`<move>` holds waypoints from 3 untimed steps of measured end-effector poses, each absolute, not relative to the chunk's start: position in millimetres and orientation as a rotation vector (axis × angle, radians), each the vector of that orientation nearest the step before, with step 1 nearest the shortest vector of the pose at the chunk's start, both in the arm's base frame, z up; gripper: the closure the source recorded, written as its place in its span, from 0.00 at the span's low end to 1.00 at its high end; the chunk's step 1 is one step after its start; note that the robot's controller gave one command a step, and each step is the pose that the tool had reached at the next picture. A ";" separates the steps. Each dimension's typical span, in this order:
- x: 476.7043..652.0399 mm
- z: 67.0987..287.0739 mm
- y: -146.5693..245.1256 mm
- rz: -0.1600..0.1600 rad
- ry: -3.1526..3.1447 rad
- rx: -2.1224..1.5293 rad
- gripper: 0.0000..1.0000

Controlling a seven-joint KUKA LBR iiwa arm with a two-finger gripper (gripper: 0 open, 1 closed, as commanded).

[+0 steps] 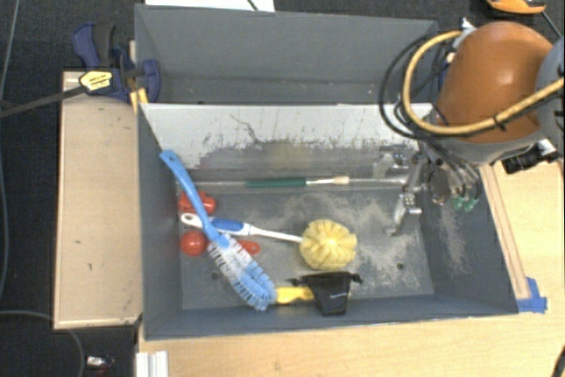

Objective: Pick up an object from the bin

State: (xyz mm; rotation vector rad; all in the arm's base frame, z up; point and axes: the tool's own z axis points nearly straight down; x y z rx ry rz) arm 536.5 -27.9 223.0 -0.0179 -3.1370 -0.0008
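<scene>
Where the scuffed grey bin (375, 274) lies bare, end effector (403, 214), grip impossible to tell, dark carpet (53, 4) around

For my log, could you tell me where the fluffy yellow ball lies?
The yellow ball lies front-centre in the bin, behind the black piece, left of the hand.

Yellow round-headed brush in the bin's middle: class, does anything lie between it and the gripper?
Nothing visible does. The gripper is to the right of the yellow round-headed brush, with bare bin floor between them. The green-handled stick lies farther back, the black-and-yellow tool nearer the front wall.
</scene>
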 end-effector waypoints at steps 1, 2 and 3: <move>538.0 227.2 -27.8 0.000 -3.145 -0.016 0.00; 531.1 93.3 37.7 -0.001 -3.138 -0.251 0.00; 521.4 157.3 68.7 0.003 -3.158 -0.026 0.00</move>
